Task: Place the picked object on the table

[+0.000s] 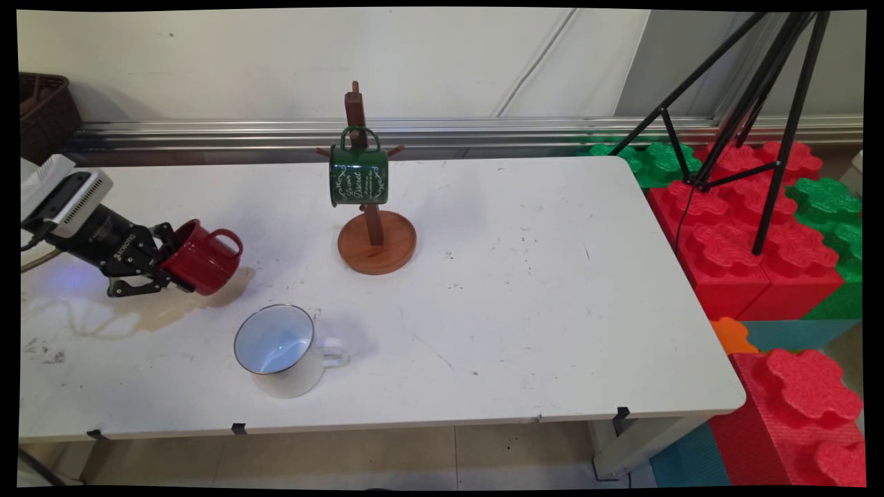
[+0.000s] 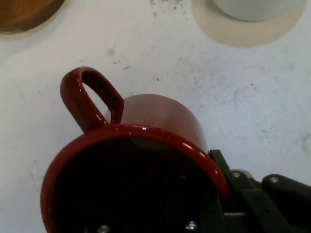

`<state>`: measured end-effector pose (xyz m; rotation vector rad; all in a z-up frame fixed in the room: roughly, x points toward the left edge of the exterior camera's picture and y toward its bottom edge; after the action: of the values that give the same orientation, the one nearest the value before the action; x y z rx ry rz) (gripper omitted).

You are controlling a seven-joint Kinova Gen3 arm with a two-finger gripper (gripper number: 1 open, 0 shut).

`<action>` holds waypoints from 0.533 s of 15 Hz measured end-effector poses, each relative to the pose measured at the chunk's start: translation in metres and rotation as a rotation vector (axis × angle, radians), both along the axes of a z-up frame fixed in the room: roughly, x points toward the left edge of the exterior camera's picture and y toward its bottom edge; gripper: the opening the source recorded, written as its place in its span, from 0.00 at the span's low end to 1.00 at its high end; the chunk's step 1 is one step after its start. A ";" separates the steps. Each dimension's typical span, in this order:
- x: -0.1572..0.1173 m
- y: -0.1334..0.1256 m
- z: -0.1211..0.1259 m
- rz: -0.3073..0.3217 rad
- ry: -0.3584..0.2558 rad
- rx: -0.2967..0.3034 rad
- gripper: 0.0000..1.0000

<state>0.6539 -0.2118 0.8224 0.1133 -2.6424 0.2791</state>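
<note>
Claw (image 1: 169, 266) grips glossy red mug (image 1: 204, 257) by rim.

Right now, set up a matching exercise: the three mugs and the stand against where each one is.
Things:
1. red mug
2. green mug
3. white mug
4. wooden stand

Places:
A. upright on the table, near edge
B. tilted in the hand, its rim clamped
C. hanging by its handle on a peg
D. standing mid-table, towards the wall

Pairs: 1-B, 2-C, 3-A, 4-D
</note>
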 end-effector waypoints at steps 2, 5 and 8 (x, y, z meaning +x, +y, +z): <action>-0.002 -0.003 -0.001 -0.013 -0.017 -0.004 0.00; -0.005 -0.003 -0.003 -0.031 -0.035 -0.006 0.00; -0.007 -0.003 -0.004 -0.051 -0.052 -0.009 0.00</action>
<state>0.6469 -0.2150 0.8189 0.0356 -2.6906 0.2802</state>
